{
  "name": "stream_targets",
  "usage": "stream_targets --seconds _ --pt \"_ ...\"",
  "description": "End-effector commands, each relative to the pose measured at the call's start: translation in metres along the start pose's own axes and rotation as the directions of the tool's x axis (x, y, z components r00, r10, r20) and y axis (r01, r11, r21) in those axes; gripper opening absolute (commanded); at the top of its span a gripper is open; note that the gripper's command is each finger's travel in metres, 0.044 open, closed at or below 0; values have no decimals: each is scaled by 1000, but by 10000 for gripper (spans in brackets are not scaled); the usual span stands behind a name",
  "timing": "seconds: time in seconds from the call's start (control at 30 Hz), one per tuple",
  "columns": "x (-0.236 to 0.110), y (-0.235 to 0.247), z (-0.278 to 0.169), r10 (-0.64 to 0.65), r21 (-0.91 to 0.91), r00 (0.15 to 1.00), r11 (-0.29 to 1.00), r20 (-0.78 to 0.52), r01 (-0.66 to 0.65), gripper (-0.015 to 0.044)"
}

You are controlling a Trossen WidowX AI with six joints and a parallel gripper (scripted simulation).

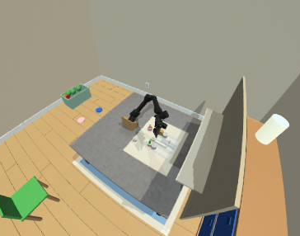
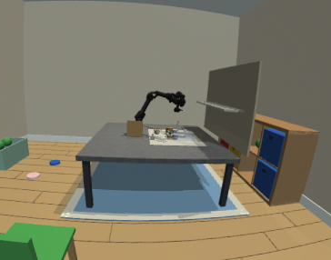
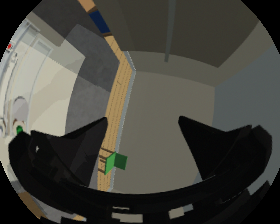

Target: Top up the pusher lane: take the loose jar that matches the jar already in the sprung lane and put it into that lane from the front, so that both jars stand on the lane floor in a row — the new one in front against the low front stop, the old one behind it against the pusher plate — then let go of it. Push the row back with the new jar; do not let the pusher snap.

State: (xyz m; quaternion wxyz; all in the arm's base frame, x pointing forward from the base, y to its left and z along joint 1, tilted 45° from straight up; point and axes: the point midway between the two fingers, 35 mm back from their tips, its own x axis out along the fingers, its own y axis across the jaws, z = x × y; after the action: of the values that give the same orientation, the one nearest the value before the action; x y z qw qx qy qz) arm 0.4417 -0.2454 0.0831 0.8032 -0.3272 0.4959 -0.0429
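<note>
The black arm's tool (image 2: 178, 107) hangs high above the dark grey bench (image 2: 129, 147), fingers wide apart, holding nothing. Several small loose jars (image 1: 150, 143) stand on the pale mat (image 1: 138, 153) near the white pusher lane (image 1: 166, 145); the views are too coarse to tell which matches the lane's jar.

Risks: picking the wrong jar among close neighbours, knocking one over on descent, or pushing off-axis so the pusher snaps forward.

A teal floor bin (image 1: 77, 99) holds green and red balls.

Jars (image 2: 169, 132) on mat (image 2: 184, 141) on table (image 2: 129, 152), beside box (image 2: 135, 128)
</note>
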Motion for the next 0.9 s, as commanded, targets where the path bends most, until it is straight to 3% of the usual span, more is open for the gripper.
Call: stream_targets --seconds 0.0,0.13,0.27,0.47,0.63,0.87 --pt "19 44 -49 188 10 979 982 -77 -188 440" --pt "25 90 -97 381 65 915 925 -133 -375 440" --pt "18 142 -143 582 158 799 812 -155 -561 440" --pt "-16 215 -191 824 329 559 555 -91 -764 440" --pt "-65 270 -210 949 473 306 237 73 -848 440" --pt "-69 275 -209 957 489 273 191 101 -851 440"
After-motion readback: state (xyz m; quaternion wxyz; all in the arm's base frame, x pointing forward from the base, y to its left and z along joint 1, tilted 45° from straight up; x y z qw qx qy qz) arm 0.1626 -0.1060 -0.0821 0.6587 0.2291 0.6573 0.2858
